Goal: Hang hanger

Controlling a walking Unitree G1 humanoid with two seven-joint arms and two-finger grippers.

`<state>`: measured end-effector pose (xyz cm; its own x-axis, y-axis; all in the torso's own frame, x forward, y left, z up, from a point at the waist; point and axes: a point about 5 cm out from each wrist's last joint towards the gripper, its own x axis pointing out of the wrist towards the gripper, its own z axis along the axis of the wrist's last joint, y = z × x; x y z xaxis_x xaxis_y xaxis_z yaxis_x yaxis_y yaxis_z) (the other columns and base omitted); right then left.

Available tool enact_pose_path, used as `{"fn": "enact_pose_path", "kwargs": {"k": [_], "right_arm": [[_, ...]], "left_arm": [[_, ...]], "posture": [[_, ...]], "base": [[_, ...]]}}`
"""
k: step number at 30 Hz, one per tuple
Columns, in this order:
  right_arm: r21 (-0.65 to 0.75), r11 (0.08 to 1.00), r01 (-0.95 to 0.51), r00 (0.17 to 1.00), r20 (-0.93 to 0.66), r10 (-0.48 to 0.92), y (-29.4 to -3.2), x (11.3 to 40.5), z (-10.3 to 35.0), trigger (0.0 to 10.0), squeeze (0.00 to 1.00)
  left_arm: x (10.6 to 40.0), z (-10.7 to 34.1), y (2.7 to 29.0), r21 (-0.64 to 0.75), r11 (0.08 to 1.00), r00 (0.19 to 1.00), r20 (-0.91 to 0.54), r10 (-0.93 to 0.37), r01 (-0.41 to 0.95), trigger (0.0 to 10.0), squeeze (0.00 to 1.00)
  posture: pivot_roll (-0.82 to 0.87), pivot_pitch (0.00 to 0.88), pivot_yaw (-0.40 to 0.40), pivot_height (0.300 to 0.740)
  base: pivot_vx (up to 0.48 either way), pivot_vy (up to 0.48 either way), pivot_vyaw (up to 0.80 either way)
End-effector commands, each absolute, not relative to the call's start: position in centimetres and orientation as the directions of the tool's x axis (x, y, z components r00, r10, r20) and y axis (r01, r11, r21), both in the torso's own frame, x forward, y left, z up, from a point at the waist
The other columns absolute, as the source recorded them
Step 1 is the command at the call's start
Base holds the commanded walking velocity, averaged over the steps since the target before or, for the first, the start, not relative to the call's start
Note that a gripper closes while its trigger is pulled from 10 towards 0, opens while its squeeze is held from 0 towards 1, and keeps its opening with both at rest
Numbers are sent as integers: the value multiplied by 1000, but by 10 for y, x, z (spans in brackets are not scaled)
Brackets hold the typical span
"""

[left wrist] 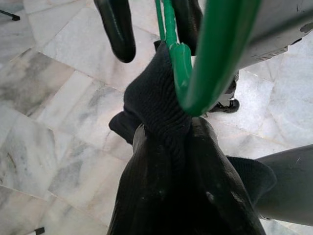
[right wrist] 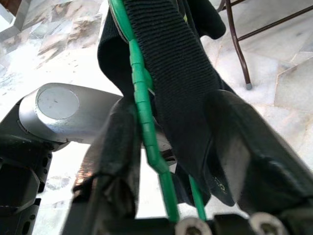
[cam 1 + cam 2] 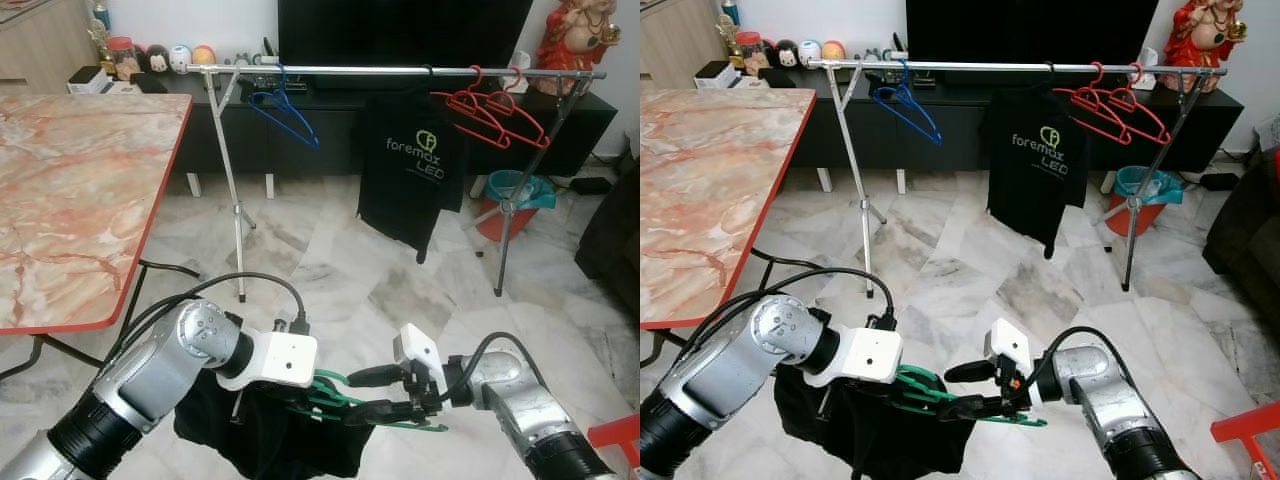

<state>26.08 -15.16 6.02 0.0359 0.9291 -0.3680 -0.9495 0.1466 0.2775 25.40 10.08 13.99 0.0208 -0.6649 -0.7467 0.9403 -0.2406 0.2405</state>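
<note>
Currently I hold the green hanger (image 3: 345,400) low in front of the rig, well short of the clothes rail (image 3: 400,71) and far below it. A black garment (image 3: 270,440) is threaded on the hanger and droops beneath it. The left gripper (image 3: 310,392) is clenched around the garment's collar; in its wrist view the green wire lies beyond the black fingers (image 1: 116,29) with the collar bunched just below. The right gripper (image 3: 395,395) sits at the hanger's other end. Its wrist view shows wire and collar band passing between the fingers (image 2: 117,161), but I cannot tell whether they are clamped or merely straddling.

The hanger's long axis lies roughly crosswise, spanning from one gripper to the other, about parallel to the rail. Neither arm is clearly nearer the rail; both must rise and reach forward, and I judge the robot has to step closer first.

Along the rail, a blue hanger (image 3: 285,110) hangs toward its left end, a black printed shirt (image 3: 412,170) near its middle, and red hangers (image 3: 495,110) toward its right end. The widest bare stretch lies between the blue hanger and the shirt. A marble-topped table (image 3: 80,200) stands left of the rail; its red edge narrows the left approach. Marble floor (image 3: 330,270) before the rail is open.
</note>
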Motion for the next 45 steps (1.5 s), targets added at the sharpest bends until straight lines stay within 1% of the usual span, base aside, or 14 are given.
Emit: {"fn": "enact_pose_path", "kwargs": {"k": [1,17,19,23,24,37,42,43,44,45], "right_arm": [[260,154,-953,45,-383,923,-152,264,62,0,0],[256,179,-950,71,-381,922,-152,266,61,0,0],[256,184,-949,76,-380,922,-152,266,60,0,0],[256,186,-949,78,-381,921,-152,266,60,0,0],[256,189,-948,81,-382,921,-152,266,59,0,0],[240,212,-947,105,-395,913,-150,268,56,0,0],[216,242,-946,143,-392,909,-150,272,56,0,0],[210,253,-944,155,-392,907,-150,273,56,0,0],[207,263,-942,166,-395,904,-151,274,55,0,0],[207,263,-942,166,-395,904,-151,274,55,0,0]], "left_arm": [[257,146,98,264,-250,33,-745,-666,931,10000,0],[258,148,101,279,-246,45,-740,-671,928,10000,0],[259,150,100,311,-253,60,-730,-681,916,10000,0],[260,151,100,318,-249,65,-724,-687,915,10000,0],[262,153,99,326,-239,72,-713,-697,915,10000,1000],[264,155,97,343,-227,84,-696,-713,911,10000,1000],[264,156,98,350,-223,91,-692,-716,910,10000,1000],[267,157,99,369,-203,116,-682,-722,907,10000,1000],[269,159,101,385,-186,135,-671,-729,904,10000,0],[269,159,101,385,-186,135,-671,-729,904,10000,0]], "posture": [[111,0,-47,740],[112,0,-45,740],[114,0,-41,740],[117,0,-40,740],[116,0,-40,740],[122,0,-38,740],[121,0,-37,740],[122,0,-38,740],[122,0,-38,740],[122,0,-38,740]], "base": [[0,0,0],[0,0,0],[0,0,0],[0,0,0],[0,0,0],[0,0,0],[0,0,0],[0,0,0],[0,0,0],[0,0,0]]}}
